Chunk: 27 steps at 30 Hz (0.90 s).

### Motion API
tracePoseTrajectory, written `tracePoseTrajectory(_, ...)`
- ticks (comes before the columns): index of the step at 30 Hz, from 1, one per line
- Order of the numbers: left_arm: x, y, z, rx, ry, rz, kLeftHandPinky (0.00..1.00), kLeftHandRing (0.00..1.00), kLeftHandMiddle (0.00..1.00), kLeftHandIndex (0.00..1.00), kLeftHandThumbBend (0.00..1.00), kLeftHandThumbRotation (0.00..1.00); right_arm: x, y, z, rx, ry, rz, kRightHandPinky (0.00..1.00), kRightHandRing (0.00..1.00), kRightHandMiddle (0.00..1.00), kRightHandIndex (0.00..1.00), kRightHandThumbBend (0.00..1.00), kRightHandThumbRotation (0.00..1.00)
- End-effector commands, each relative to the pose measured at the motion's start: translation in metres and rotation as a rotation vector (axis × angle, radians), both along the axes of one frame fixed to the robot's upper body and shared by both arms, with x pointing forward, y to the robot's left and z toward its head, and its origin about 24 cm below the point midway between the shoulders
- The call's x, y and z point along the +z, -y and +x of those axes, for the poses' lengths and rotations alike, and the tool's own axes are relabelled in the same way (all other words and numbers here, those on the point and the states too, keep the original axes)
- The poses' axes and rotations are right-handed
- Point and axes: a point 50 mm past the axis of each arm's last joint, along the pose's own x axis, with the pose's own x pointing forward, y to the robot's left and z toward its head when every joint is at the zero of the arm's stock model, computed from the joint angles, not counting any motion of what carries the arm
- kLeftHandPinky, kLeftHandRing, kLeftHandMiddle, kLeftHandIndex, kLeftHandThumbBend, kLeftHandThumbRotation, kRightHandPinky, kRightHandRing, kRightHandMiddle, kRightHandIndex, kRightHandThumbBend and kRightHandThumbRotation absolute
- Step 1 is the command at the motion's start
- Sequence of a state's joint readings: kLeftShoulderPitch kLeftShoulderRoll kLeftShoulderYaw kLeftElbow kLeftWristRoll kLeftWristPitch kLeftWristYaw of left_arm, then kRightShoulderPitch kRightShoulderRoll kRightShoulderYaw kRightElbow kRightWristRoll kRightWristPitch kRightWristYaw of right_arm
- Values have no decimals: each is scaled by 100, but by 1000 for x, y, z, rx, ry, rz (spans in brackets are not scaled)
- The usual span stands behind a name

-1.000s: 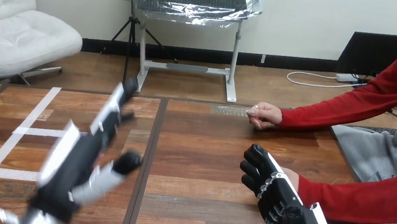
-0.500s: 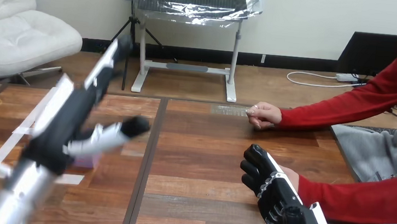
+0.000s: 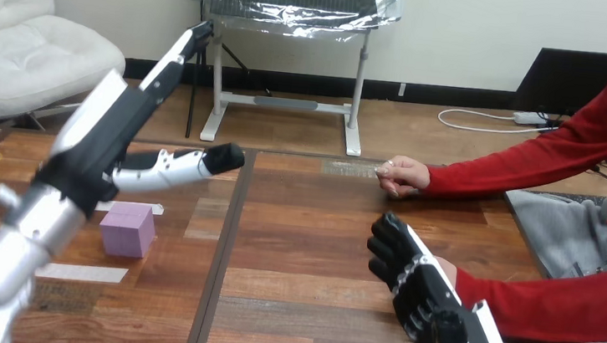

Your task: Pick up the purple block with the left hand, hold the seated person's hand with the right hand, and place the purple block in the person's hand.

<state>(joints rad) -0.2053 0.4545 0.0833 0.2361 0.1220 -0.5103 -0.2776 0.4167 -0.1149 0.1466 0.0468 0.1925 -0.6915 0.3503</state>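
The purple block point(image 3: 127, 230) sits on the wooden table point(image 3: 312, 223) at the left, with nothing touching it. My left hand point(image 3: 123, 133) is raised above and behind the block, open, its fingers straight and pointing up and to the right, the thumb stretched toward the table's middle. My right hand point(image 3: 409, 276) lies at the lower right with its thumb side to the camera, against the person's near hand point(image 3: 444, 268). Just a sliver of that hand shows beside the red sleeve, and the contact between the two is hidden.
The person's far hand point(image 3: 401, 177) rests as a loose fist on the table near its far edge, its red sleeve running off to the right. White tape strips point(image 3: 76, 271) lie around the block. A dark seam point(image 3: 226, 240) divides the tabletop.
My left arm has lifted and swung up and back, uncovering the purple block on the table. My right hand and the person's hands have hardly moved.
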Motion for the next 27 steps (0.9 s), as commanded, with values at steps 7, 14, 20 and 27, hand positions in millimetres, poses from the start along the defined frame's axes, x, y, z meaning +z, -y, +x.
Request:
tracePoseTrajectory(7, 18, -7, 30, 14, 6, 188, 100, 100, 100, 100, 81, 66, 17, -1, 18, -7, 111, 15, 95, 95, 95, 94, 79, 100)
tracePoseTrajectory(14, 15, -10, 44, 28, -31, 316, 100, 100, 100, 100, 77, 64, 17, -1, 18, 1, 110, 19, 96, 96, 95, 94, 79, 100)
tracePoseTrajectory(20, 13, -13, 53, 46, -51, 434, 94, 100, 100, 100, 75, 66, 17, -1, 18, -3, 114, 14, 96, 96, 95, 94, 79, 100)
tracePoseTrajectory(27, 7, -15, 63, 68, -86, 522, 90, 100, 100, 100, 73, 66, 17, -1, 17, -1, 116, 12, 96, 96, 95, 94, 79, 100)
